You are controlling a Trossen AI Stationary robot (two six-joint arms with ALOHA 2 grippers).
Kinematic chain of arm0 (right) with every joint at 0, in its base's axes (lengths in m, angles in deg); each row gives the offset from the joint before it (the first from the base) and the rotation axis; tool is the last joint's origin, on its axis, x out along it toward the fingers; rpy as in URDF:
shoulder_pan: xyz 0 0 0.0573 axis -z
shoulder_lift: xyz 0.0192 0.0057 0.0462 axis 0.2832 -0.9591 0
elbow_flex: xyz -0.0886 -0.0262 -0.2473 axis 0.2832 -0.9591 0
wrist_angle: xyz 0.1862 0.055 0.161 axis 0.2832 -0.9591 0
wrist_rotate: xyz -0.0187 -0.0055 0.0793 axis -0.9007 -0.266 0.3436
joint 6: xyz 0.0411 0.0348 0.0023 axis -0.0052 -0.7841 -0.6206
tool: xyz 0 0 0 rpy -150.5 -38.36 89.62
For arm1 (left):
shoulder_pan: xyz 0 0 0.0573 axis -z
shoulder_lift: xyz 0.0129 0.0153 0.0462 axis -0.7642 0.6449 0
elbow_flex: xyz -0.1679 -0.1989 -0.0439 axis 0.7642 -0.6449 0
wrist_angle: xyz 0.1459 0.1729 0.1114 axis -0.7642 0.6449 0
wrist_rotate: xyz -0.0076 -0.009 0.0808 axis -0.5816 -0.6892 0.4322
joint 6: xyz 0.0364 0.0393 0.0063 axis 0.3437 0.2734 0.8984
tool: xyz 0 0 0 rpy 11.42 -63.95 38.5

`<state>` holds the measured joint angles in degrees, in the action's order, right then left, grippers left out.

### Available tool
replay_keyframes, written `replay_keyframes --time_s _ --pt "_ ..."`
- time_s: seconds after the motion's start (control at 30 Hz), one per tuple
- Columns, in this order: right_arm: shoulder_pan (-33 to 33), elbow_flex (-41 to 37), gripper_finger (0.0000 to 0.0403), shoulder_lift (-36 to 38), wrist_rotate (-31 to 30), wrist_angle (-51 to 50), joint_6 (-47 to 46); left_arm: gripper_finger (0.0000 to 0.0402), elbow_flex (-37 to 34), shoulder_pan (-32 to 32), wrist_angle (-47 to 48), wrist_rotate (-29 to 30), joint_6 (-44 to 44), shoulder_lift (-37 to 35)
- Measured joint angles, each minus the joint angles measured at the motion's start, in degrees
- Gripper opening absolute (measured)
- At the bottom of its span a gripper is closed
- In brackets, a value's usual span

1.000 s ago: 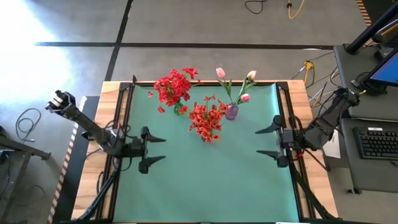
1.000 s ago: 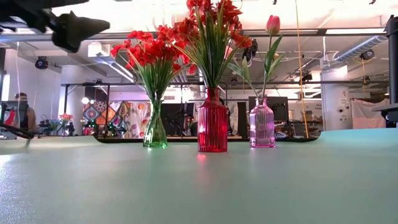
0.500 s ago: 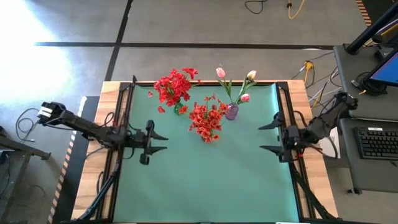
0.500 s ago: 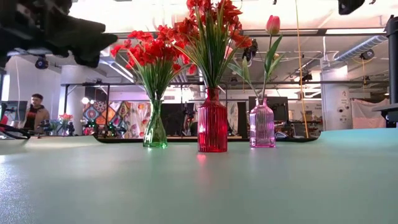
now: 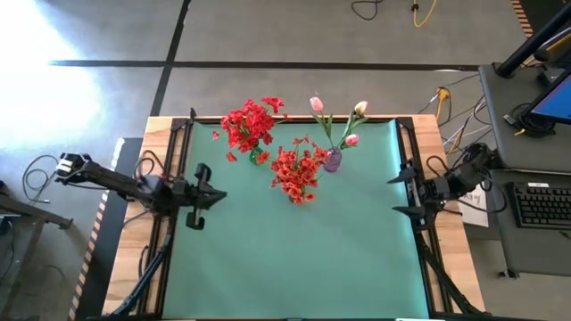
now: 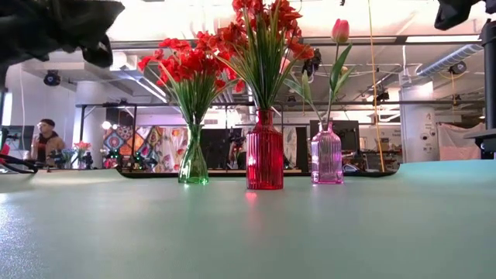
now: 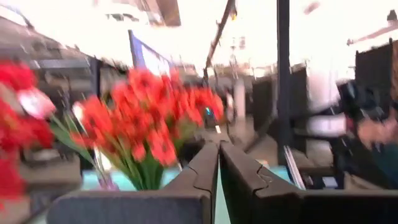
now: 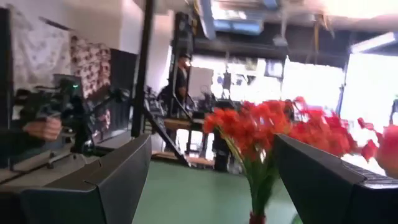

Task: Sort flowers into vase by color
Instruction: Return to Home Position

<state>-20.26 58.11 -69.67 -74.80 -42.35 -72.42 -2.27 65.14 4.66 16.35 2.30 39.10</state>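
Altogether three vases (image 6: 264, 159), three pink tulips (image 5: 351, 140)

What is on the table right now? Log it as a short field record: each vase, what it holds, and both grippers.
green vase: holds red flowers; leftmost in the low view
red vase: holds orange-red flowers; middle
purple vase: holds pink tulips; rightmost
left gripper: shut, holding nothing, at the left edge of the green mat
right gripper: open, holding nothing, at the mat's right edge
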Motion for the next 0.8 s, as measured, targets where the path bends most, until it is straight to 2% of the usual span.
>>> replay_keyframes --time_s 0.2,0.3,0.37,0.53,0.63,0.8 --pt "0.0 -1.8 0.0325 -0.1 5.2 1.5 3.5 0.0001 0.0 -0.3 2.2 1.6 5.7 -7.7" --pt "0.0 -4.6 0.0325 -0.3 7.7 3.7 3.4 0.0 0.0 -0.3 8.7 1.6 6.5 -10.9" --pt "0.0 -6.5 0.0325 -0.4 6.8 5.2 3.0 0.0 0.0 -0.3 14.0 1.6 6.4 -12.8" --pt "0.0 -12.9 0.0325 -0.3 5.2 11.0 3.9 0.0 0.0 -0.3 24.5 3.6 -0.6 -15.0" --pt "0.0 -13.8 0.0325 -0.5 5.3 10.3 3.8 0.0 0.0 -0.3 26.0 8.1 -5.5 -14.9" --pt "0.0 -13.8 0.0325 -0.7 5.2 9.5 -0.5 0.0 0.0 -0.3 26.2 11.6 -4.5 -14.4"
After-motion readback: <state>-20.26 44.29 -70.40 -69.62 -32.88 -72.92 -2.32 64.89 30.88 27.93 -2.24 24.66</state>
